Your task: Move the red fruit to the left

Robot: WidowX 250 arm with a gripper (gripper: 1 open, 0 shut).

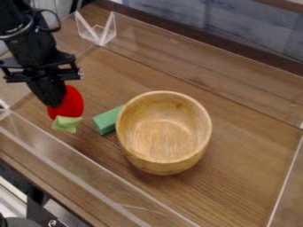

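- Red fruit [71, 105] hung cap-down from the gripper [50, 94], whose fingers were pinched shut on it.
- It was low over the wooden table [236, 133], left of the green block [109, 120] and the wooden bowl [166, 131]; whether its cap touched the wood was unclear.
- The placing step seemed in hand; next would be lowering gently, then opening the fingers.
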